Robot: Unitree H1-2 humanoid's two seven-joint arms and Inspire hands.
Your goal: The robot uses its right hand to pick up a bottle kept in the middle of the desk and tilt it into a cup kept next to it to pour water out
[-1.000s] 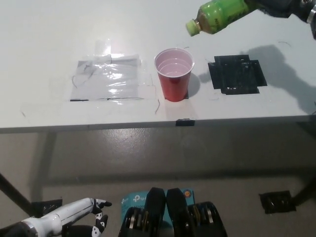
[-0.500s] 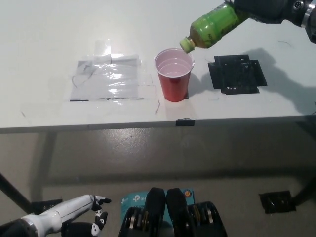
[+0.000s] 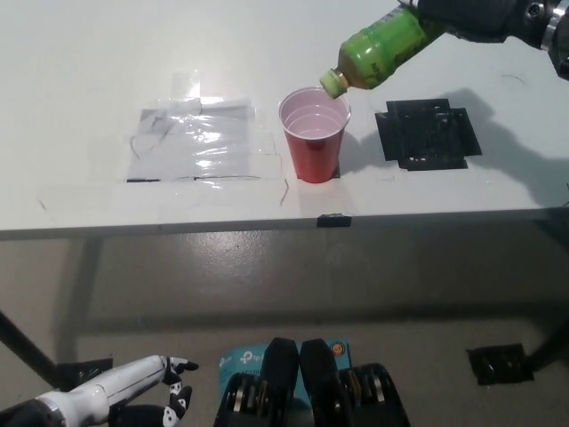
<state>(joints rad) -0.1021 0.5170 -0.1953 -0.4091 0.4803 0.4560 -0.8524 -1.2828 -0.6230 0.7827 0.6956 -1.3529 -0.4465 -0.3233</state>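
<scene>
Now right hand (image 3: pixel 471 16) tilting bottle (image 3: pixel 378 52), over cup (image 3: pixel 314 135)

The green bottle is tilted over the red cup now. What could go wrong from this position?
1. The green bottle has its cap end at the far rim of the red cup, not over its middle, so liquid might miss.
2. The cup looks light; a touch could tip it.
3. The right robot hand grips only the bottle's base end, so it may slip.

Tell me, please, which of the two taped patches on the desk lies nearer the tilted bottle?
The black patch, right of the cup; it lies just below the bottle that the right hand holds. The clear patch is left of the cup.
</scene>
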